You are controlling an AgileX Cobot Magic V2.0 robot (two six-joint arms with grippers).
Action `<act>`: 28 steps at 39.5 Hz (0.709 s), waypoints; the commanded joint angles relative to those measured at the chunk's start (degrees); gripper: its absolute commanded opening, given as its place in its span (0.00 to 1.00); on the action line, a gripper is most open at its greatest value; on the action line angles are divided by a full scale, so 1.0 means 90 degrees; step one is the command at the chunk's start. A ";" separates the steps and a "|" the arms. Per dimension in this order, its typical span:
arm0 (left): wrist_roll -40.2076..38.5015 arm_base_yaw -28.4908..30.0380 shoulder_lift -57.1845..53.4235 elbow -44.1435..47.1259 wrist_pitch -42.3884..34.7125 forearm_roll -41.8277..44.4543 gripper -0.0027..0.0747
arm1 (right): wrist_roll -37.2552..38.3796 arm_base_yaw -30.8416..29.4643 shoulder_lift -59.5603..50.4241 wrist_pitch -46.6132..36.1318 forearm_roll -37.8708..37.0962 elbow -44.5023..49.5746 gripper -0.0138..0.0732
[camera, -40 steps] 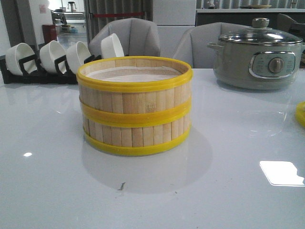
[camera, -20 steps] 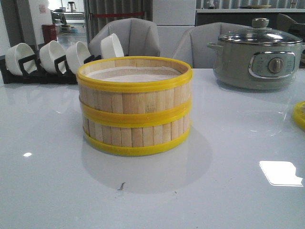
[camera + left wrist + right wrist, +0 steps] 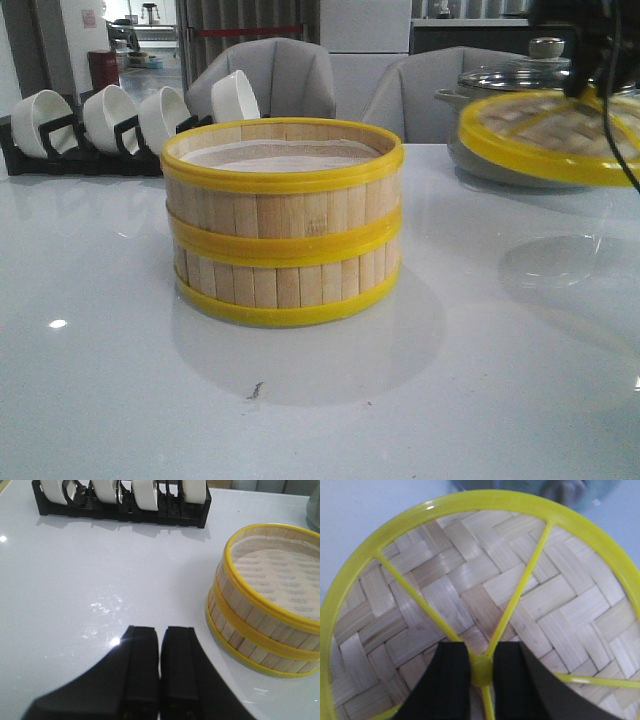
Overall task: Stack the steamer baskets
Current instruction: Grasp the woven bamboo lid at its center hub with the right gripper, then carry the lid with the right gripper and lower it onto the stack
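- Two baskets are seen stacked one on the other near the middle of the white tabletop, the upper one sitting squarely on the lower; in the left wrist view the same stack is shown with a whitish liner inside the open top tier.
- The lid is held up in the air at the right of the front view, tilted, well apart from the stack and in front of the pot.
- In the right wrist view the lid is seen as a woven panel within a yellow rim, crossed by yellow spokes that meet at a small hub.
- The right claw is closed on the lid, one black finger on each side of the hub; in the front view only a dark part of that arm is visible above the lid.
- The left claw is pressed together with only a thin seam between its fingers, nothing is held in it, and it is poised over bare tabletop beside the stack.
- A black rack of white bowls is stood at the back left of the tabletop, behind the stack.
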 commanded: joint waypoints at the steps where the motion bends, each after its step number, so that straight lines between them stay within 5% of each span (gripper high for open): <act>1: -0.0033 0.0008 -0.0051 -0.0201 -0.0484 -0.0032 0.16 | -0.0028 0.0550 -0.0439 0.0019 -0.0021 -0.0895 0.19; 18: -0.0033 0.0008 -0.0051 -0.0201 -0.0484 -0.0032 0.16 | -0.0028 0.2733 0.0255 0.0656 -0.0021 -0.2766 0.19; 28: -0.0033 0.0008 -0.0051 -0.0201 -0.0484 -0.0032 0.16 | -0.0028 0.3238 0.0911 0.0891 -0.0021 -0.2926 0.19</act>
